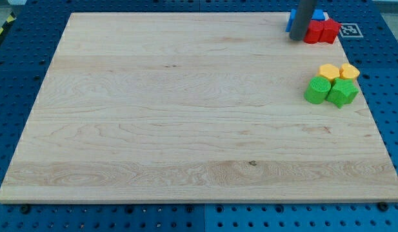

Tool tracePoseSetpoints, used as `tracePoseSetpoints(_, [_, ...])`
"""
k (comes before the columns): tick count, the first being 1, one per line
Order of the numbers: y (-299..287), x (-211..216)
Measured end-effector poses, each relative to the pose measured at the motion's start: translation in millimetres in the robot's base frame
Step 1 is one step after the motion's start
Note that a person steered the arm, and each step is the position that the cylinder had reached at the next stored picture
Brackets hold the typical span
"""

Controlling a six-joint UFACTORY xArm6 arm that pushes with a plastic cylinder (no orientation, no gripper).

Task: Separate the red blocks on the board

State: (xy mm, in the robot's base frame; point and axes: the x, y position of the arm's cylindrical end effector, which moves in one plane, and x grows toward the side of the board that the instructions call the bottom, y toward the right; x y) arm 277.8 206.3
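Note:
Two red blocks (pixel 321 31) sit pressed together at the view's top right corner of the wooden board (pixel 186 116); their shapes are hard to make out. Blue blocks (pixel 318 15) lie just behind them, partly hidden by the rod. My tip (pixel 296 39) rests on the board right at the left side of the red blocks, touching or nearly touching the nearer one.
Two yellow blocks (pixel 338 71) and two green blocks (pixel 331 91) cluster tightly near the board's right edge, below the red ones. A blue pegboard table (pixel 18 77) surrounds the board.

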Motion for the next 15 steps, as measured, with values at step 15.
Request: tracePoseSetpoints(15, [-1.5, -1.9])
